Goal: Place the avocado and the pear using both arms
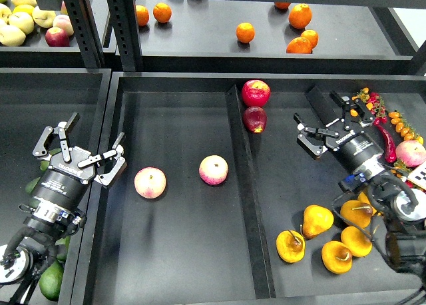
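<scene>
Several golden pears point(317, 220) lie at the front of the right compartment; none is held. Dark green avocados point(50, 282) lie in the left bin, partly hidden behind my left arm, and another avocado point(33, 185) shows beside the wrist. My left gripper point(83, 152) is open and empty, hovering over the wall between the left bin and the middle tray. My right gripper point(331, 123) is open and empty, well above and behind the pears, near the slanted divider.
Two pink-yellow apples point(150, 182) point(213, 170) lie in the middle tray. Two red apples point(255, 92) sit at the back by the central divider point(243, 185). Cherry tomatoes and a red chili point(388, 142) fill the far right bin. Oranges point(245, 32) lie on the upper shelf.
</scene>
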`<state>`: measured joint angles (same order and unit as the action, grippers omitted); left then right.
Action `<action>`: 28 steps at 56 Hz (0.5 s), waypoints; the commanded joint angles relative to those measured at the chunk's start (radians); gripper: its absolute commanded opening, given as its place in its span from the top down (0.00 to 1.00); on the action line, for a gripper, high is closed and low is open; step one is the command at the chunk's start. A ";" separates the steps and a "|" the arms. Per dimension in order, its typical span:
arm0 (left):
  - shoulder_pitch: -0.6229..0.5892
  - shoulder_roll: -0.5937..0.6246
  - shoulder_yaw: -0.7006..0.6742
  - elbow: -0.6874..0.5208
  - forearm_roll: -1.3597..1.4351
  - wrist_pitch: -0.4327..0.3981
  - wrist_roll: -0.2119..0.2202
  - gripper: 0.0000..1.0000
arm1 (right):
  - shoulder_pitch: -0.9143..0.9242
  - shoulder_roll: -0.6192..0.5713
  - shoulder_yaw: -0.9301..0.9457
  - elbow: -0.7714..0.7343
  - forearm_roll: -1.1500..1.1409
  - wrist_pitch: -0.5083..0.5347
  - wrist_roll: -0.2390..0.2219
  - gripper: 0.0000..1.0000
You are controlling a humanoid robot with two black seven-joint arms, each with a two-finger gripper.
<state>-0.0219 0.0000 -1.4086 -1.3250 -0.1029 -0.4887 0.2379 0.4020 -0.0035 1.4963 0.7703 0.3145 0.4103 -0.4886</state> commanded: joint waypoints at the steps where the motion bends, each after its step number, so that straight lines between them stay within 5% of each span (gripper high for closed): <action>1: -0.024 0.000 0.002 0.033 0.000 0.000 -0.003 0.01 | -0.025 0.003 0.004 0.010 0.000 -0.016 0.021 0.01; 12: -0.029 0.000 0.002 0.089 0.000 0.000 -0.023 0.01 | -0.152 0.003 0.002 0.133 -0.002 -0.076 0.094 0.00; 28: -0.018 0.000 0.011 0.136 0.000 0.000 -0.028 0.01 | -0.365 0.003 0.004 0.343 -0.017 -0.080 0.097 0.00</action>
<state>-0.0470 0.0000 -1.4046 -1.2024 -0.1013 -0.4887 0.2107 0.1148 0.0001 1.4987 1.0475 0.2975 0.3273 -0.3915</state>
